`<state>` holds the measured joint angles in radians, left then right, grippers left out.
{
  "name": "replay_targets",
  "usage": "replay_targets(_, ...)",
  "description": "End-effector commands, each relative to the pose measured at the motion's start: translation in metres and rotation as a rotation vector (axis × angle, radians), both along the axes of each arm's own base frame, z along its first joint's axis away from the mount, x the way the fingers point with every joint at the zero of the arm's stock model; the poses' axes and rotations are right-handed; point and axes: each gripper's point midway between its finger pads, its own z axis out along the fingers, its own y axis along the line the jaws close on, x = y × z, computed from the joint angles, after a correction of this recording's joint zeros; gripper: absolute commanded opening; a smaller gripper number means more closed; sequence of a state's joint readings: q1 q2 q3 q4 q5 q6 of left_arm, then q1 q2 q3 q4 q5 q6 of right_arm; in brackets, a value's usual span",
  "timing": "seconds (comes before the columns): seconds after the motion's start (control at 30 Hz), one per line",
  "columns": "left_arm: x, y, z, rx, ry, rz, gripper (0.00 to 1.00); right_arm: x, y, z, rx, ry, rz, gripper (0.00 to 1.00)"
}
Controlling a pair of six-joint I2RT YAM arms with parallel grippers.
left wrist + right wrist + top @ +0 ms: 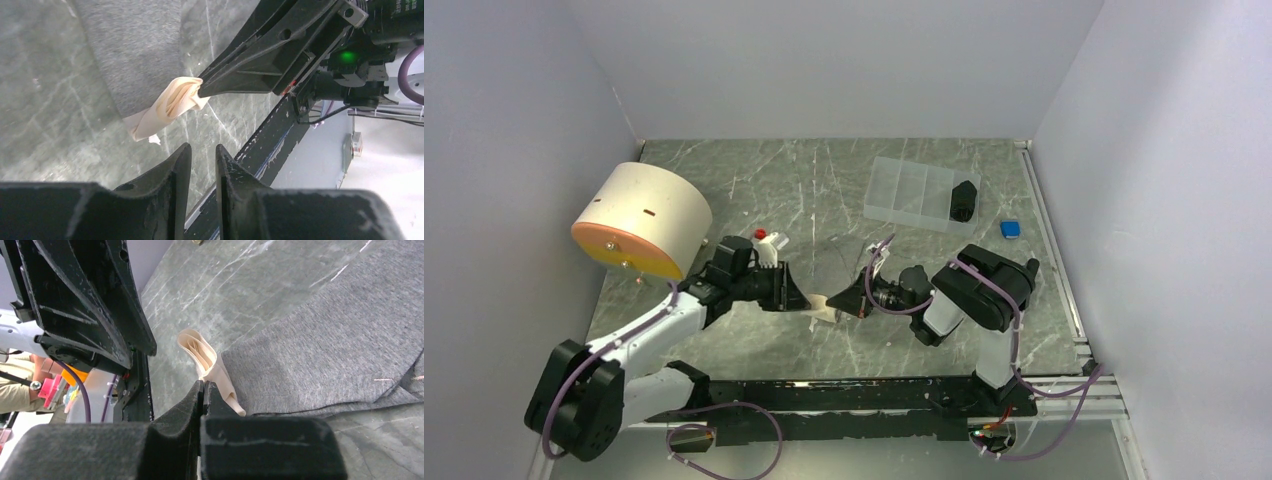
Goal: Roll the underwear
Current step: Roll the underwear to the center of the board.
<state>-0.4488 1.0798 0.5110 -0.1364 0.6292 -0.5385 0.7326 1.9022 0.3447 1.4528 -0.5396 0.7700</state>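
The underwear [823,306] is a grey garment with a partly rolled cream band on the marbled table, between the two grippers. In the left wrist view the cream roll is at the end of the underwear's grey felt-like cloth [135,50]. My right gripper [844,302] is shut on one end of the roll. Its own view shows the jaws of the right gripper [204,383] pressed together on the underwear [205,357]. My left gripper [799,298] sits just left of the roll. The left gripper [202,146] has a narrow gap between its fingers, holds nothing, and is a little short of the fabric.
A large cream drum with an orange face [642,218] stands at the left. A clear compartment box [909,190] with a black object [963,200] sits at the back right, and a small blue item [1010,229] lies beside it. A black rail [864,395] runs along the near edge.
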Motion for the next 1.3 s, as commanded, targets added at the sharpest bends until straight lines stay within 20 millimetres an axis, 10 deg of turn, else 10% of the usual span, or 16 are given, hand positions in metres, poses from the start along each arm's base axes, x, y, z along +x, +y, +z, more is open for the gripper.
replay_targets(0.0,0.009,-0.025,0.014,-0.042,-0.083,-0.082,0.28,0.005,-0.002,0.004,0.028,-0.009,-0.028,0.0)
replay_targets(0.7,0.035,-0.038,-0.048,0.131,-0.072,-0.07,0.22,0.004,-0.008,-0.009,0.008,0.035,-0.043,0.04)
replay_targets(1.0,0.037,-0.033,-0.068,0.205,-0.062,-0.057,0.19,0.017,-0.021,-0.016,-0.189,0.024,-0.099,0.46)
replay_targets(1.27,0.039,-0.037,-0.059,0.18,-0.082,-0.062,0.18,0.03,-0.039,0.0,-0.403,0.085,-0.175,0.48)
